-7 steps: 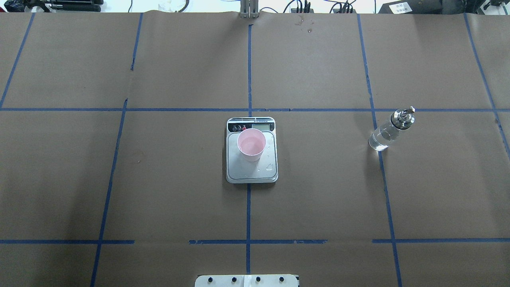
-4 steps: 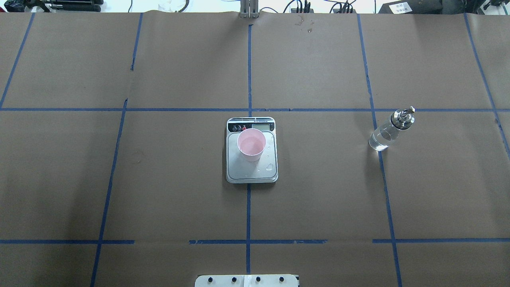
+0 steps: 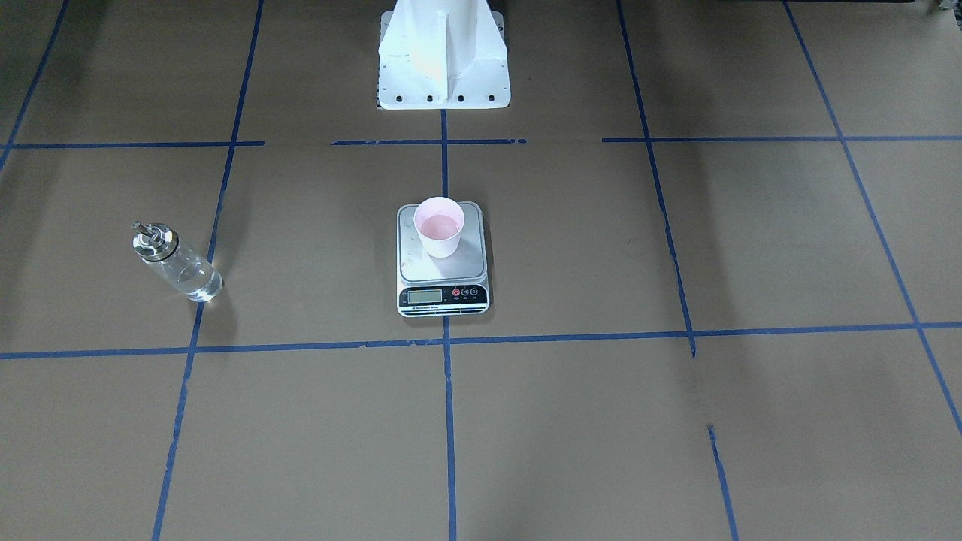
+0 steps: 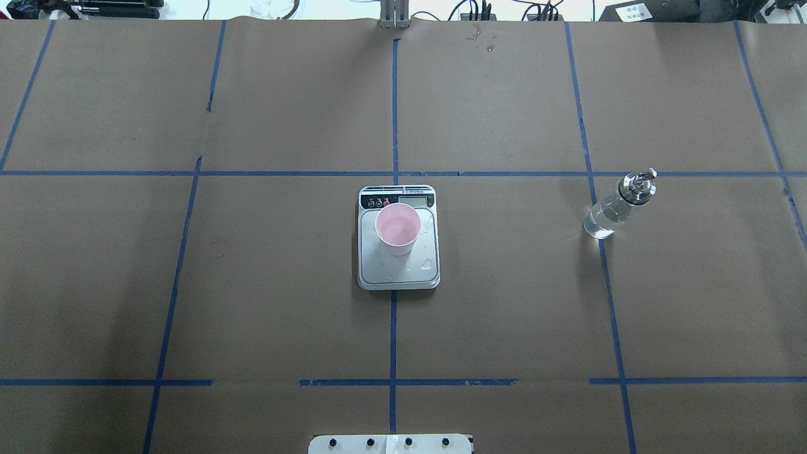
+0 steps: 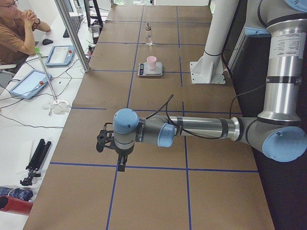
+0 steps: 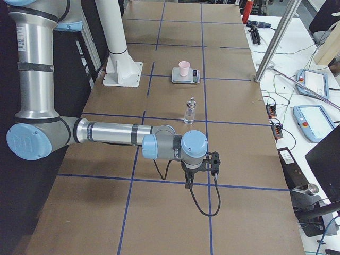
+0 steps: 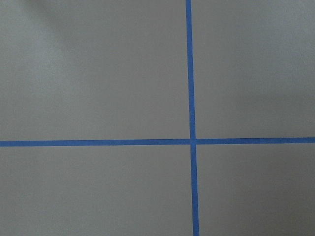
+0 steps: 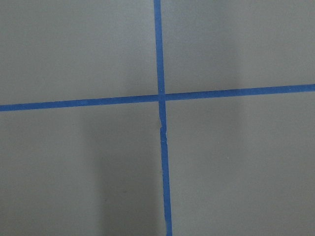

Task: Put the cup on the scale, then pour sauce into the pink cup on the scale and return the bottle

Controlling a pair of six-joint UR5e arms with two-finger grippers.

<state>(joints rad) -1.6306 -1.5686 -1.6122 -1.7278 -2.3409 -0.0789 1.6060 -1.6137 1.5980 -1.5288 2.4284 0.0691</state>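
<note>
no change in the overhead view against one second ago: same places for all things. probably the end of the task, pouring done and bottle given back.

wide table point(image 4: 504, 302) under matt brown paper, slightly creased, cut into squares by blue tape point(image 4: 393, 113). left gripper point(image 5: 103, 140) and right gripper point(image 6: 213, 162) over bare paper, far from the middle, seen only from the sides; cannot tell if spread or clenched. flat scale point(image 4: 391, 274) in the middle, silver plate with rounded corners, black strip with display. clear glass bottle point(image 4: 608, 213) upright on the table, well apart to the robot's right, shiny metal cap, water-like sauce point(image 4: 599, 224) inside. small tapered cup point(image 4: 398, 230) upright on the scale plate, near the display, pale outside, pinker inside. few wet drops point(image 4: 427, 263) on the plate beside the cup.
</note>
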